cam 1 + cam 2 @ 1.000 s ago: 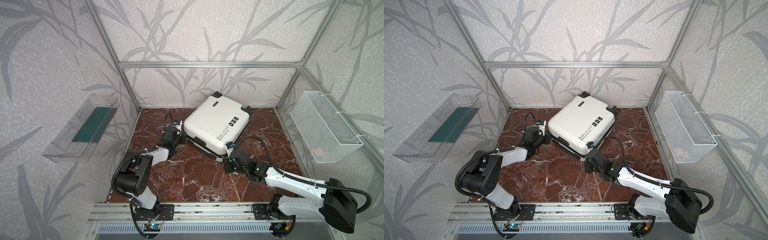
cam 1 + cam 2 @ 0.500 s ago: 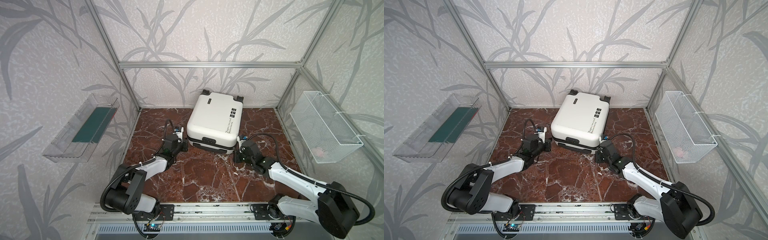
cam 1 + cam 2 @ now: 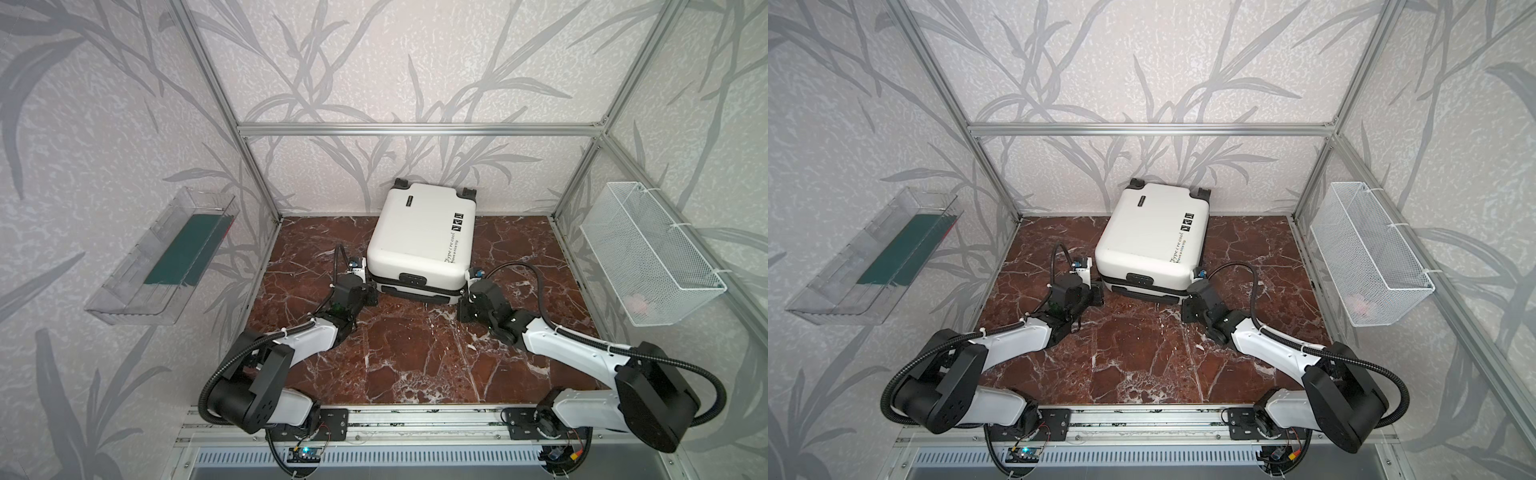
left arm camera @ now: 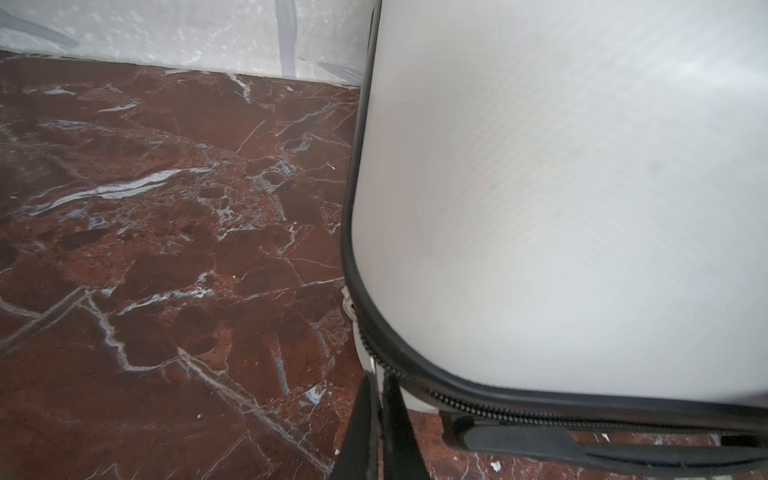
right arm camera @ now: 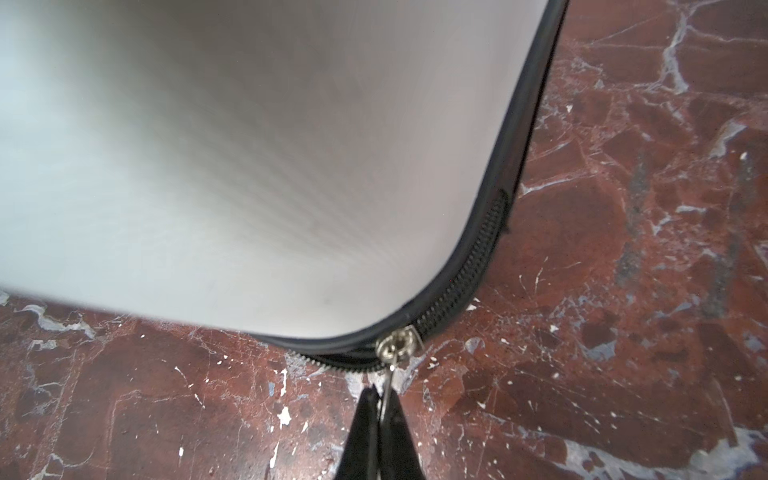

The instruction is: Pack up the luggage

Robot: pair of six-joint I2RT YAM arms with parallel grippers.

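Luggage [image 3: 419, 237] lies flat at the far middle of the floor [image 3: 415, 353]. Its shell looks rigid and slick, so the zipper pull [image 5: 394, 344] seems the best hold. The right gripper [image 5: 384, 399] pinches that pull; the left gripper [image 4: 380, 390] is closed at the near-left corner.

Walls [image 3: 374, 62]: pale grey textured wallpaper with a darker grey leaf print, on three sides. Aluminium frame bars [image 3: 415, 129] run up the corners and across the back. Floor [image 3: 415, 361]: glossy red-brown marble, white veins. Clear plastic tray [image 3: 137, 309] on the left wall, flat dark green sheet [image 3: 183, 253] inside. White wire basket [image 3: 640, 249] on the right wall, something pink [image 3: 638, 305] inside, blurred. Metal rail [image 3: 415, 420] along the front. Soft, even light.
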